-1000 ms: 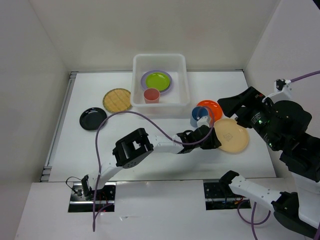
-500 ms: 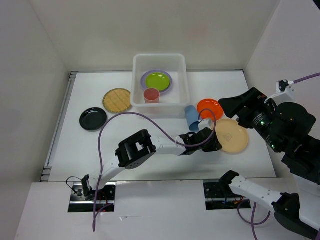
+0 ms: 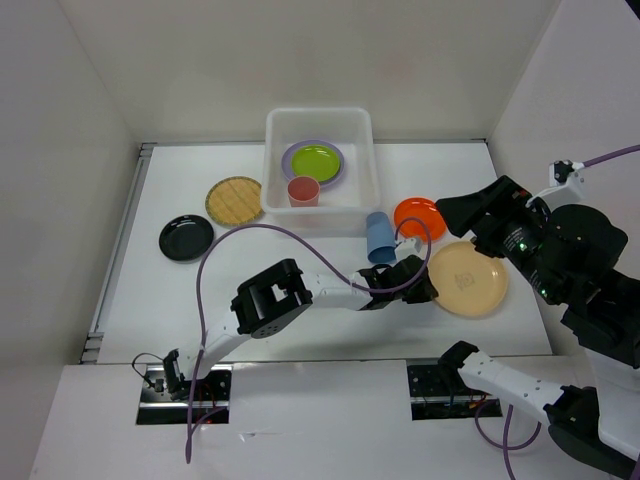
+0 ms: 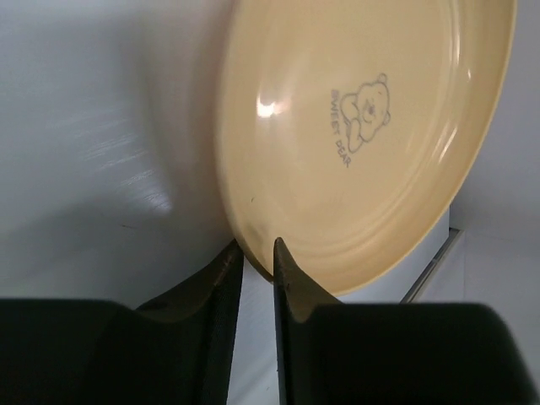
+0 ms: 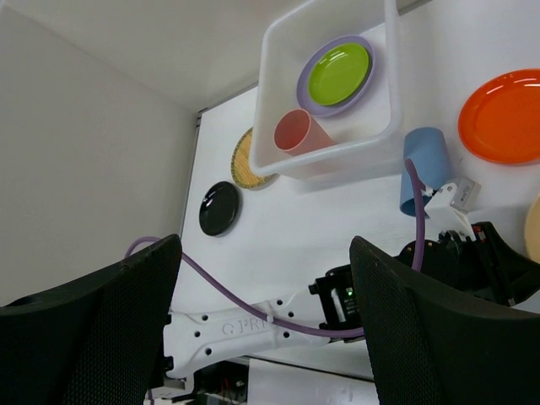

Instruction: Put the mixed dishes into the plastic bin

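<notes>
Bin [image 3: 372,170]: translucent white tub at upper centre of the overhead frame, on the white table [image 3: 170,290].
- Inside it: a lavender plate [image 3: 288,158] with a lime green plate [image 3: 315,158] lying on top, and a pink-red cup [image 3: 303,190] at the near wall.

Dishes outside the bin:
- Woven tan plate [image 3: 235,199], flat on the table just left of the bin.
- Black plate [image 3: 186,237], lower left of the woven one and apart from it.
- Blue cup [image 3: 380,237], lying on its side close to the bin's lower right corner.
- Orange plate [image 3: 420,217], flat, just right of the blue cup.
- Plain tan plate [image 3: 468,278], right of centre, below the orange plate. A bear print and the words "SWEET BEAR" show on its face in the left wrist view.

Left gripper [image 4: 251,261]: closing on the near rim of the tan plate, one finger on each side of the edge. Whether the plate is lifted off the table cannot be told.

Right gripper [image 5: 266,253]: released, fingers spread wide, grasping nothing, held high at the right of the frame and looking down on the bin and the blue cup.

Purple cable [image 3: 205,270]: loops over the left arm.
</notes>
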Controlling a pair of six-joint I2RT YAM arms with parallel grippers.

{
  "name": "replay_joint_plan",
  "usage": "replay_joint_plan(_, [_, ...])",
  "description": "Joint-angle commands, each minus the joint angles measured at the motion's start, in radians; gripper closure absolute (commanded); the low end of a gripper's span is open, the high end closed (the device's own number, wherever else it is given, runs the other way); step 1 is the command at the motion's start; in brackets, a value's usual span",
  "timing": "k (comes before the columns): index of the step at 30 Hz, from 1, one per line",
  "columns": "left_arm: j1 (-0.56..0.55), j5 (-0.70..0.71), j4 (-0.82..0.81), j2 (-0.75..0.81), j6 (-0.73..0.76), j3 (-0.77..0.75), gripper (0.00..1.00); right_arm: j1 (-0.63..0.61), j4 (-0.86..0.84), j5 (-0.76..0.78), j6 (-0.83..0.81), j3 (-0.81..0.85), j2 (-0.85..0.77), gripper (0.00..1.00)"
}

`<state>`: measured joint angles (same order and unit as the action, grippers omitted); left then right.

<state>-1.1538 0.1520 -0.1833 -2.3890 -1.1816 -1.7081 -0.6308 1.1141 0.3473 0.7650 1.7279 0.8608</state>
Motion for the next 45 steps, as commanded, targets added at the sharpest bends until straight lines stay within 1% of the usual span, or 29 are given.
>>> replay_joint_plan(1, [-0.003, 0.012, 0.013, -0.03, 0.013, -0.024, 0.74, -0.003, -0.05, -0.001, -0.006, -0.005, -0.005, 0.15])
replay_joint_plan(5, [-0.003, 0.012, 0.013, -0.03, 0.013, -0.015, 0.82, -0.003, -0.059, -0.01, -0.006, -0.005, -0.005, 0.15])
replay_joint_plan(6, [-0.003, 0.012, 0.013, -0.03, 0.022, -0.015, 0.89, -0.003, -0.059, -0.01, -0.006, -0.014, -0.005, 0.15])
replay_joint_plan(9, [-0.003, 0.012, 0.013, -0.03, 0.031, -0.015, 0.99, -0.003, -0.059, -0.01, -0.006, -0.014, -0.005, 0.15])
replay_joint_plan(10, [-0.003, 0.012, 0.002, -0.03, 0.031, -0.015, 1.0, -0.003, -0.059, -0.01, -0.006, -0.014, -0.005, 0.15])
replay_joint_plan(14, [-0.003, 0.012, 0.002, 0.016, 0.056, 0.004, 1.0, -0.003, -0.059, -0.01, -0.015, -0.014, -0.005, 0.15])
replay_joint_plan(23, [-0.003, 0.063, 0.022, 0.12, 0.114, 0.042, 1.0, -0.003, -0.059, -0.01, -0.015, -0.014, -0.005, 0.15])
replay_joint_plan(26, [-0.003, 0.086, 0.022, 0.163, 0.126, 0.079, 1.0, -0.003, -0.059, -0.001, -0.024, -0.005, -0.014, 0.15])
replay_joint_plan(31, [0.006, 0.106, 0.022, 0.228, 0.157, 0.1, 1.0, -0.003, -0.045, 0.065, -0.046, 0.116, -0.005, 0.15])
replay_joint_plan(37, [0.006, 0.118, 0.056, 0.3, 0.198, 0.1, 1.0, -0.003, -0.045, 0.076, -0.055, 0.139, 0.004, 0.15])
replay_joint_plan(41, [0.048, 0.12, 0.055, 0.391, 0.209, 0.166, 1.0, -0.003, -0.045, 0.116, -0.055, 0.168, -0.005, 0.15])
replay_joint_plan(45, [0.112, 0.098, 0.079, 0.458, 0.221, 0.166, 1.0, -0.003, -0.045, 0.151, -0.064, 0.212, -0.016, 0.15])
